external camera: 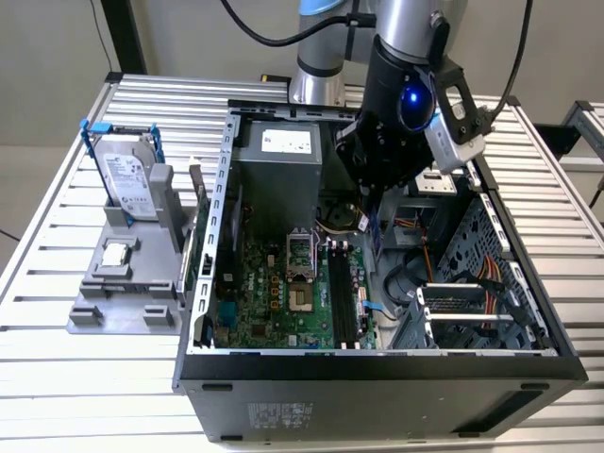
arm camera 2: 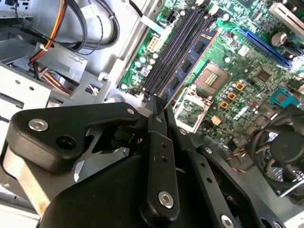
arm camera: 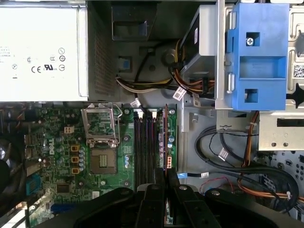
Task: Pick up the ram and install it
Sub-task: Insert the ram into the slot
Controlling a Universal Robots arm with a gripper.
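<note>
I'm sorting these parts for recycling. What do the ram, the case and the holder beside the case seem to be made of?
Ram: blue circuit board, matte, with dark chips; probably fibreglass laminate.
Case: sheet metal by its punched holes and folded edges, black outer panel, bare grey inside.
Holder: matte grey plastic, likely moulded or printed.

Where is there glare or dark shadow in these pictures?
Exterior view: a blue light glows on the black gripper, and the case interior under it is shadowed. First wrist view: the pale silver power supply box is brightly lit. Second wrist view: the green motherboard is evenly lit.
</note>
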